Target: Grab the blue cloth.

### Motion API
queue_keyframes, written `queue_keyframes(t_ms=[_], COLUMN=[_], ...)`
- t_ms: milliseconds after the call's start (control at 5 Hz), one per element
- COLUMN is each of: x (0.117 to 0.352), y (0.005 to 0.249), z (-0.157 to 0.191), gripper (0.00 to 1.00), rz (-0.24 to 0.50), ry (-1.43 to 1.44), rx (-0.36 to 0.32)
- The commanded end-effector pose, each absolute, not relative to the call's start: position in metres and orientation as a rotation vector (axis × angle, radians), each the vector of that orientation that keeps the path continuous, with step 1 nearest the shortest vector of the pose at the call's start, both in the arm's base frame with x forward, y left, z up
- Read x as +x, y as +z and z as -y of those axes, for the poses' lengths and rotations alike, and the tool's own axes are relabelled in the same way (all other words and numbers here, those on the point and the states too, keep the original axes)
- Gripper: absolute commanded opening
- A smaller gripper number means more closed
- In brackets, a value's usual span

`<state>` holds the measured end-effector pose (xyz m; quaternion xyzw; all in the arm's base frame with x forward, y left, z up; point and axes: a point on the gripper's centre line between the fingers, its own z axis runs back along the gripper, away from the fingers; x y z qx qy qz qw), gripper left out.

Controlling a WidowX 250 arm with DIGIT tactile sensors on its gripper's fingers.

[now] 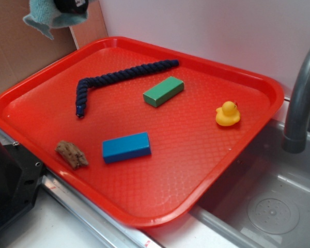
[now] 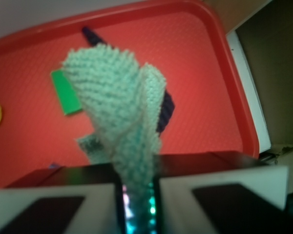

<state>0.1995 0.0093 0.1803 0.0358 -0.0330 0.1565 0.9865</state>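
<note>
The blue cloth [image 1: 50, 16] is a fuzzy light teal rag hanging in the air at the top left of the exterior view, above the far left corner of the red tray [image 1: 144, 206]. My gripper [image 1: 72, 5] is shut on it; only its dark lower end shows at the frame's top edge. In the wrist view the cloth [image 2: 117, 102] droops from between the two jaws, which are pressed close on it, with my gripper [image 2: 137, 187] well above the tray [image 2: 205, 97].
On the tray lie a dark navy rope [image 1: 119, 77], a green block [image 1: 164, 91], a bright blue block [image 1: 126, 147], a yellow rubber duck [image 1: 228, 114] and a brown lump [image 1: 72, 154]. A grey faucet [image 1: 302, 98] and sink [image 1: 268, 206] stand at the right.
</note>
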Motion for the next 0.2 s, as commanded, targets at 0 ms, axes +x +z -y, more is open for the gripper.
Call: queue_keyframes(t_ms=[0], x=[0.1889], y=[0.1893], z=[-0.0276], gripper=[0.00], rz=[0.160], ry=[0.267], rx=[0.083])
